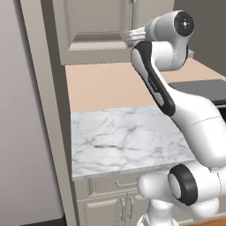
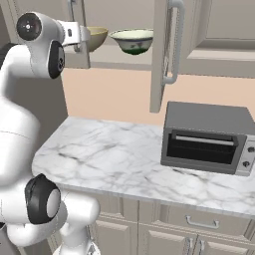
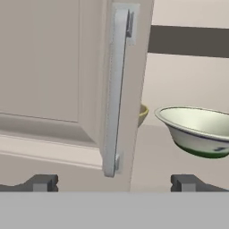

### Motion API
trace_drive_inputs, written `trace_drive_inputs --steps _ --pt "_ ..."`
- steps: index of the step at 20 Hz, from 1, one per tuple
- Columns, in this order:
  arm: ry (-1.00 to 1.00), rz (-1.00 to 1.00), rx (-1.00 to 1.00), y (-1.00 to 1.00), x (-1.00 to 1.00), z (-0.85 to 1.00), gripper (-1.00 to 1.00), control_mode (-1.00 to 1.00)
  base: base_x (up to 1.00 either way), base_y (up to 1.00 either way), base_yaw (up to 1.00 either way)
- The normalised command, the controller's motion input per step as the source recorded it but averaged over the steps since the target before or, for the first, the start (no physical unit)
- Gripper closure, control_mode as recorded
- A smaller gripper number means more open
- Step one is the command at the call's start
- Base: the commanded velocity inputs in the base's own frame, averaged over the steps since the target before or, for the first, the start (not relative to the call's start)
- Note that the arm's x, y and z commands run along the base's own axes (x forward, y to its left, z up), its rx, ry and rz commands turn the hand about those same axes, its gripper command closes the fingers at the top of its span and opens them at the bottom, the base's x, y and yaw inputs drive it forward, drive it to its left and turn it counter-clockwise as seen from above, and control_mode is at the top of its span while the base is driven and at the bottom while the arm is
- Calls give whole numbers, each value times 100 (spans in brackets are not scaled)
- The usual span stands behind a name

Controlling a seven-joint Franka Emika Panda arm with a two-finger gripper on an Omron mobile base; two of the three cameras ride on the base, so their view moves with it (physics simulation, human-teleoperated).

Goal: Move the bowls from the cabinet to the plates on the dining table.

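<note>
I am at the tall grey-beige panelled cabinet [image 2: 214,30], right door open, left door still shut, first fetch not begun. My claw [image 3: 114,182] hangs released before the long brushed-metal bar handle [image 3: 114,94]. Next I judge a shift forward to the handle of the shut left door.

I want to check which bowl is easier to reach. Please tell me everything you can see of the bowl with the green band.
The green-banded bowl is round and flared, looks like glazed ceramic, cream inside, with a dark green lower outside. It stands upright on the shelf of the open cabinet, right of a second, olive bowl, apart from it. The hand view shows it past the door handle. Nothing grips it; the open hand is short of it.
</note>
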Motion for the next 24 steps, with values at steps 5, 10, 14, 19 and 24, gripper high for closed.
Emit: trace_drive_inputs --steps 5,10,14,19,24 --pt "-1 0 0 0 42 0 -100 -100 0 0 0" --pt "-1 0 0 0 43 0 -100 -100 0 0 0" --pt "-1 0 0 0 45 0 -100 -100 0 0 0" --pt "0 0 0 0 49 0 -100 -100 0 0 0" --pt "0 0 0 0 54 0 -100 -100 0 0 0"
